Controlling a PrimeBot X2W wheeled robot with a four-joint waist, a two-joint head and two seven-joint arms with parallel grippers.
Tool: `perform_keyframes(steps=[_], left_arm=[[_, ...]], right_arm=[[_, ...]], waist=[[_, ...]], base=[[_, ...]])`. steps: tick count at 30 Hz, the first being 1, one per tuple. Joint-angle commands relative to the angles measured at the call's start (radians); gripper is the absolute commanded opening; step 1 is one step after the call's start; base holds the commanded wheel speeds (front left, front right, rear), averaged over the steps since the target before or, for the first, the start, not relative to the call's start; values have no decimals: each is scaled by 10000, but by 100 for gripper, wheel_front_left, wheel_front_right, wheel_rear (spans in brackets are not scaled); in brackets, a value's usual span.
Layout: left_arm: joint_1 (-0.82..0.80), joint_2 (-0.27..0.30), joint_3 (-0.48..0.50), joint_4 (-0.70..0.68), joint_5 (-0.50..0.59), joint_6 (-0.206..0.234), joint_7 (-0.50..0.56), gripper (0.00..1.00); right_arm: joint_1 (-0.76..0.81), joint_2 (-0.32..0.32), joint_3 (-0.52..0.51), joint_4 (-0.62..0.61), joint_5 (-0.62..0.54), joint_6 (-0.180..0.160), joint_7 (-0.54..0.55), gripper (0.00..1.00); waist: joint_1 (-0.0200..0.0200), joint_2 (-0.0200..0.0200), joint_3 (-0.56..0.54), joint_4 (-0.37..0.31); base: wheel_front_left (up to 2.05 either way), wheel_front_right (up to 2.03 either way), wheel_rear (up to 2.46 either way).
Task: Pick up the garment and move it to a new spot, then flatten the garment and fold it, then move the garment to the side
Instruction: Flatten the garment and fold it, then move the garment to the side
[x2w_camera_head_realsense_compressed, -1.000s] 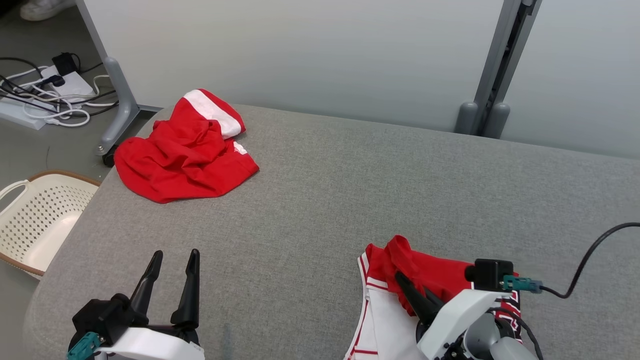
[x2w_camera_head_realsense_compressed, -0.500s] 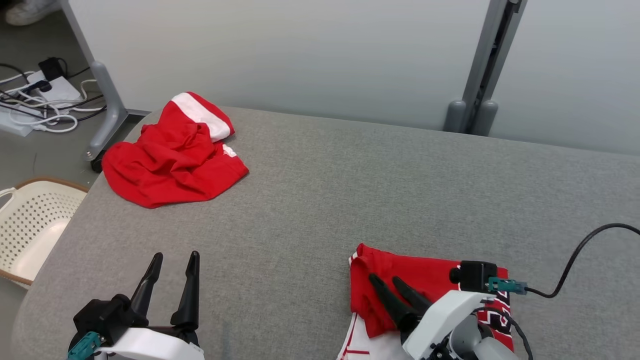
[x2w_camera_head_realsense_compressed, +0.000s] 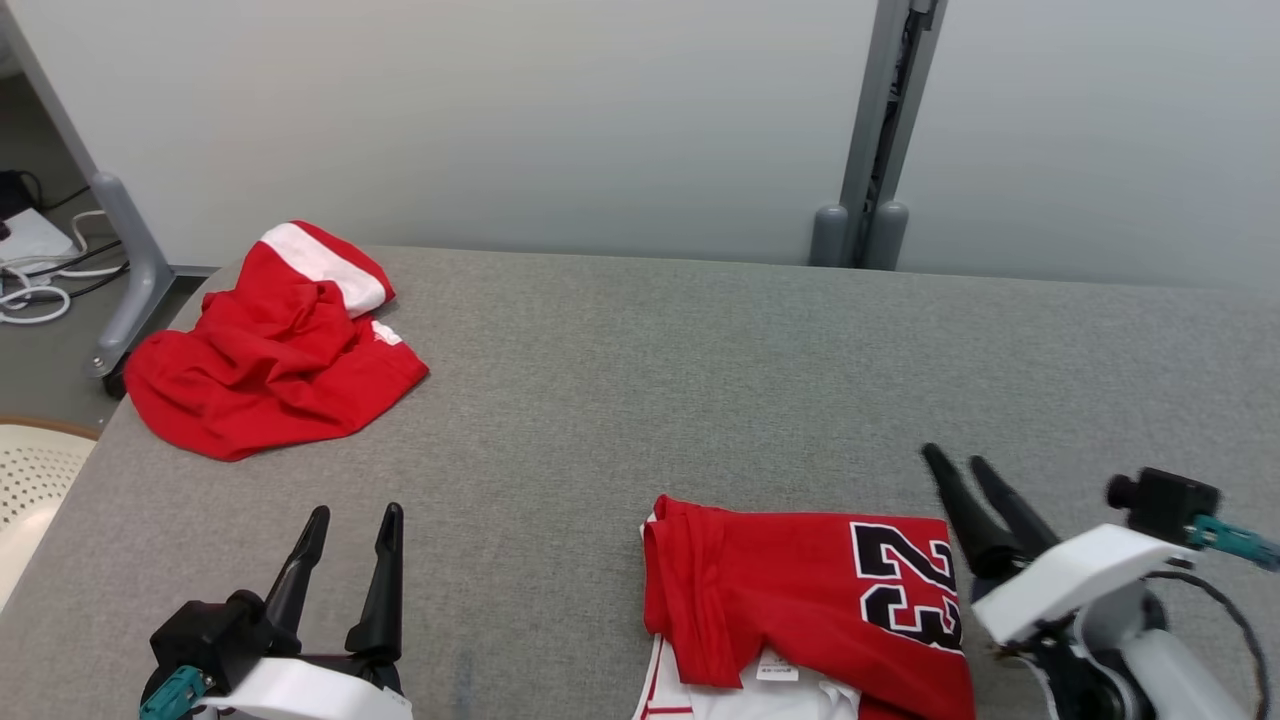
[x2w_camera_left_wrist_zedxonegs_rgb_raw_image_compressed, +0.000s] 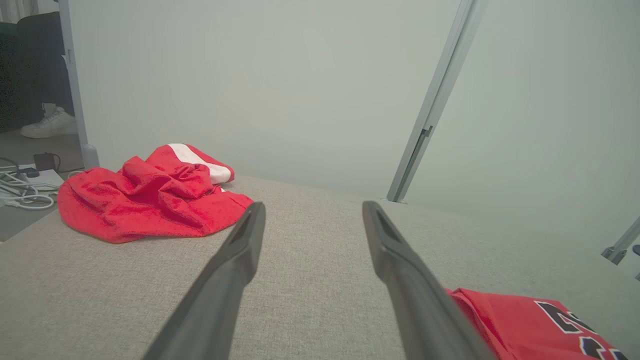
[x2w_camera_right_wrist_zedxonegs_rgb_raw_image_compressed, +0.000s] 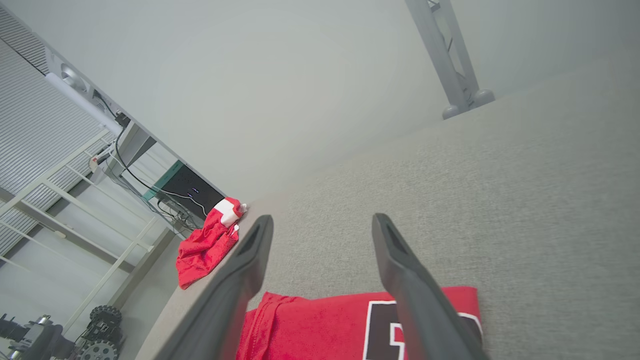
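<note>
Red jersey with a black, white-edged number 23 (x2w_camera_head_realsense_compressed: 800, 590) is lying folded into a flat, roughly rectangular stack on the grey fabric-covered counter (x2w_camera_head_realsense_compressed: 650, 380). It is sitting just beside the right hand (x2w_camera_head_realsense_compressed: 955, 458) on its inner side, with a white layer and a small label peeking out at its near edge. That right hand is hovering with its two dark fingers spread wide, gripping nothing, and looks clear of the cloth. The left hand (x2w_camera_head_realsense_compressed: 355, 510) is likewise standing wide and empty, well apart from the jersey, its fingers pointing across bare counter. Far ahead of the left hand, near the counter's far corner, a crumpled red garment with a white band (x2w_camera_head_realsense_compressed: 270, 370) is sitting in a heap. Off the counter's edge, out to the left hand's outer side, a pale perforated basket (x2w_camera_head_realsense_compressed: 25, 470) is resting on the floor.

Judging by this, the pick-up, flattening and folding are looking done, or nearly so, though the fold edge nearest the left hand is bunching slightly. Moving the stack aside is appearing to be the remaining step.
</note>
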Motion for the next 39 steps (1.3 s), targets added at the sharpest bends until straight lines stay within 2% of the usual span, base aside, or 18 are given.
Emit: perform_keyframes(steps=[1, 6, 15, 25, 32, 36, 39], left_arm=[[97, 47, 5, -37, 13, 23, -42, 100], [66, 78, 45, -54, -17, 11, -46, 100], [-101, 60, 11, 15, -20, -20, -57, 100], [-250, 37, -43, 140, -31, -70, -70, 100], [-280, 54, -48, 229, -64, -109, -78, 100], [-266, 39, -40, 259, -63, -111, -84, 100], [-251, 43, -26, 264, -70, -136, -79, 100]], right_arm=[[167, -112, -199, -4, -150, 10, -81, 100], [520, -253, -1266, -17, -710, 10, 33, 100], [820, 269, -2144, -88, -1621, 10, 823, 100], [418, 1061, -3148, 1875, -2125, 16, 2964, 100], [155, 1349, -3582, 2953, -2175, 15, 4280, 100], [120, 1446, -3692, 3112, -1799, 6, 5051, 100], [160, 1453, -3656, 3058, -1633, 6, 5178, 100]], waist=[[0, 0, 0, -85], [0, 0, 45, -315], [0, 0, 97, -499], [0, 0, 150, -244], [0, 0, 182, 10], [0, 0, 162, 116], [0, 0, 161, 139]], base=[[0, 0, 0], [0, 0, 0], [0, 0, 0], [0, 0, 0], [0, 0, 0], [0, 0, 0], [0, 0, 0]])
